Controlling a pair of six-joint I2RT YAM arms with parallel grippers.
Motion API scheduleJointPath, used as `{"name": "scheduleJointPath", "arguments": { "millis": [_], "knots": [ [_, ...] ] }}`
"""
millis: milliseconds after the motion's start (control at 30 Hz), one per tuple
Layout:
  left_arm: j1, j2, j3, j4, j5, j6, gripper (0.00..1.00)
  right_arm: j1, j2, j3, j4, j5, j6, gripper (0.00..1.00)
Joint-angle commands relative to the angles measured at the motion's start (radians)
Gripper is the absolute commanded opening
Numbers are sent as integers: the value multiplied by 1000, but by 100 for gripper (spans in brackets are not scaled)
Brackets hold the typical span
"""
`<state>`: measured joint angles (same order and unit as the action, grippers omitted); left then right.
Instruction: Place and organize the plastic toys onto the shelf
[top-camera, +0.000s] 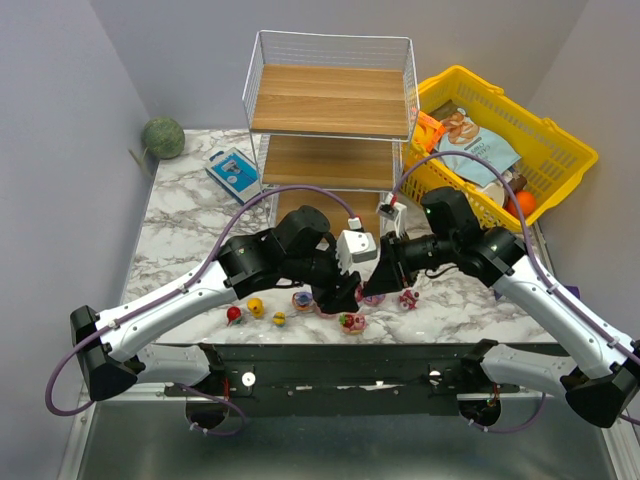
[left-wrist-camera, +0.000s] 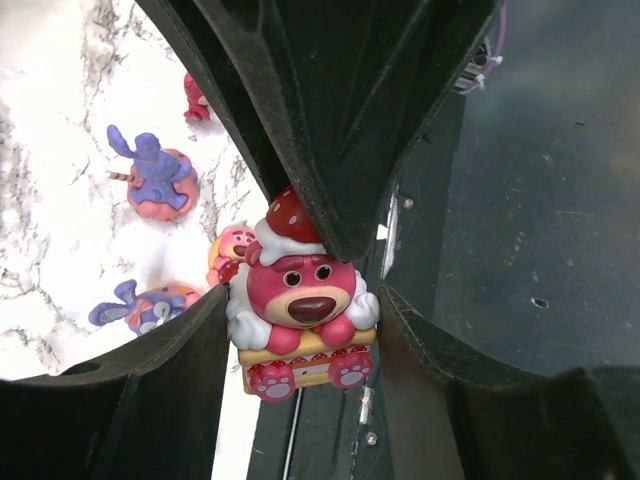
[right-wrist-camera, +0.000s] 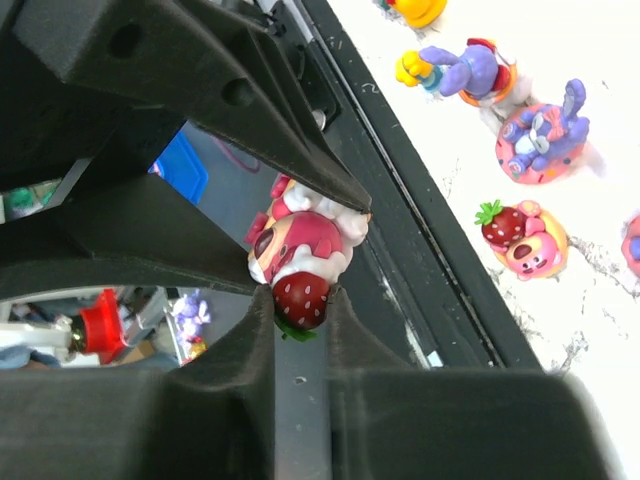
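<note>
1. The pink bear figurine (left-wrist-camera: 300, 295) is held in the air on the near side of the shelf (top-camera: 330, 100), about over the table's near edge. It is caught between both grippers, which is judged to be a hand-over that changes the hold before placing.
2. The left gripper (left-wrist-camera: 306, 330) is closed on the figurine, with one finger pressed to each flank at the body and cake base. This is the widest and steadiest part to hold.
3. The strawberry (left-wrist-camera: 290, 210) on the bear's head is bracketed by the fingertips of the right gripper (right-wrist-camera: 300, 305). Whether it is pressed or merely flanked cannot be told.
4. The figurine is moulded in hard, glossy plastic: a rounded bear, a white cream ruffle and a flat-bottomed cake slice. The flat base is judged suited to standing on a board, and the gloss is judged slippery.
5. The other figurines (top-camera: 351, 322) are left loosely scattered on the marble-patterned table (top-camera: 190, 230), on the near side of the shelf. Among them a purple bunny-eared figurine (left-wrist-camera: 155, 180) is seen on a round pink base.
6. The shelf is made of white wire mesh with light wooden boards. No toy is seen on it, so the task is judged barely begun.
</note>
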<state>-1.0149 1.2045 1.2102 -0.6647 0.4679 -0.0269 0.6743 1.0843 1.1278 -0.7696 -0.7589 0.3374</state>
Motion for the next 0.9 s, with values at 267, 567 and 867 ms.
{"name": "scheduleJointPath", "arguments": {
  "millis": [267, 567, 867],
  "knots": [
    [-4, -196, -194, 187, -402, -146, 0, 5, -110, 30, 47, 300, 164, 72],
    [-4, -280, -477, 592, -1003, -455, 0, 4, -168, 15, -59, 731, 337, 73],
    [16, 25, -405, 729, -1342, -536, 0, 5, -277, -66, -106, 808, 410, 73]
  ]
}}
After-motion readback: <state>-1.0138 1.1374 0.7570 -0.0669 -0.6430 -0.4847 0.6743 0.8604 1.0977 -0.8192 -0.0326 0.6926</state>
